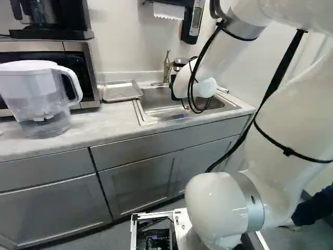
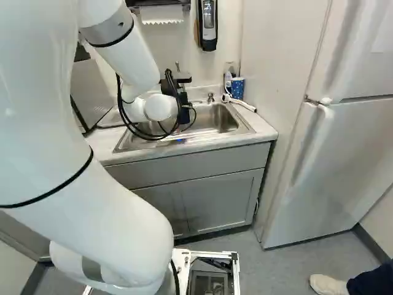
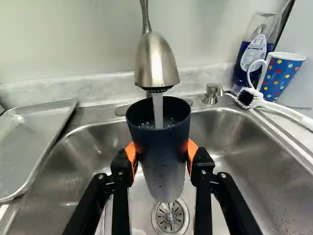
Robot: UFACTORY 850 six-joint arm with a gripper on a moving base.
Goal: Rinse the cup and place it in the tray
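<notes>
Pincer (image 2: 184,109) grasping cup (image 3: 162,152) under running faucet (image 3: 156,61); steel sink (image 3: 239,152) in pale counter (image 1: 99,123) near fridge (image 2: 347,160).

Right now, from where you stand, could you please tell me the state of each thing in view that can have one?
Faucet: running, water falling into the cup.
Cup: upright, under the faucet.
End effector: shut on the cup, a finger at each side.
Tray: lying flat, cup not in it.
Mug: upright.
Pitcher: upright, some water inside.
Fridge: shut.
Cabinets: shut.
</notes>
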